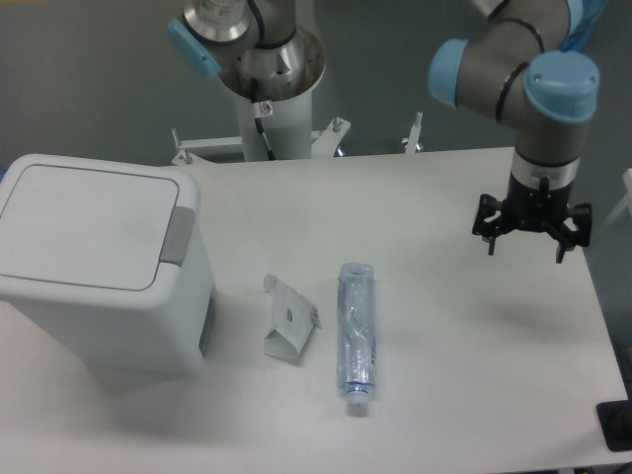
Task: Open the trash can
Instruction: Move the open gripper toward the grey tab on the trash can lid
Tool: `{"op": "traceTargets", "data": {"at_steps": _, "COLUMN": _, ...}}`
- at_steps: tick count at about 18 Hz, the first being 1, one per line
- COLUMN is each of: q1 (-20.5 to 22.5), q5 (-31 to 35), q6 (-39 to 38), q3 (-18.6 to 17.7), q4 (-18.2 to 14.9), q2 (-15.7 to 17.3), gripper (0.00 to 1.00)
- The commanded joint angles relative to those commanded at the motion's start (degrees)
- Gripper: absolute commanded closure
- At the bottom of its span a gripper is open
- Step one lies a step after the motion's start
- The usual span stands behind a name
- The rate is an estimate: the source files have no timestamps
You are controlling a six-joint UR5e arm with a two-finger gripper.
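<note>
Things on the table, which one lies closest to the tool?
The clear plastic bottle, lying on its side mid-table. The folded carton and the trash can sit farther left of the tool.

White trash can (pixel 99 267), lid shut, table's left.

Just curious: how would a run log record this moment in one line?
gripper: open, above table's right side | trash can: lid closed, untouched
</note>
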Motion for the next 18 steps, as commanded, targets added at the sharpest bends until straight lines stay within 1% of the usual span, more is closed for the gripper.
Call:
{"op": "traceTargets", "data": {"at_steps": 1, "q1": -0.35, "q5": -1.49, "q6": -1.67, "q3": -0.97, "q4": 0.00, "q2": 1.49, "gripper": 0.00}}
{"op": "traceTargets", "data": {"at_steps": 5, "q1": -1.49, "q5": -6.42, "q6": -7.13, "q3": -3.70, "q4": -0.09, "q2": 5.63, "gripper": 0.00}}
{"op": "traceTargets", "data": {"at_steps": 8, "q1": -2.46, "q5": -8.18, "q6": -10.99, "q3": -3.53, "q4": -0.17, "q2": 8.88, "gripper": 0.00}}
{"op": "traceTargets", "data": {"at_steps": 12, "q1": -7.55, "q5": -8.27, "q6": -18.28, "q3": -3.26, "q4": -0.09, "q2": 11.43, "gripper": 0.00}}
{"op": "traceTargets", "data": {"at_steps": 13, "q1": -8.69, "q5": -8.36, "q6": -21.08, "q3": -3.26, "q4": -0.09, "q2": 11.44, "gripper": 0.00}}
{"op": "traceTargets", "data": {"at_steps": 16, "q1": -11.51, "q5": -12.47, "q6": -26.81, "q3": -2.74, "q4": -0.09, "q2": 12.05, "gripper": 0.00}}
{"op": "traceTargets", "data": {"at_steps": 18, "q1": -12.65, "q5": -15.55, "q6": -30.32, "q3": -3.17, "q4": -0.09, "q2": 14.51, "gripper": 0.00}}
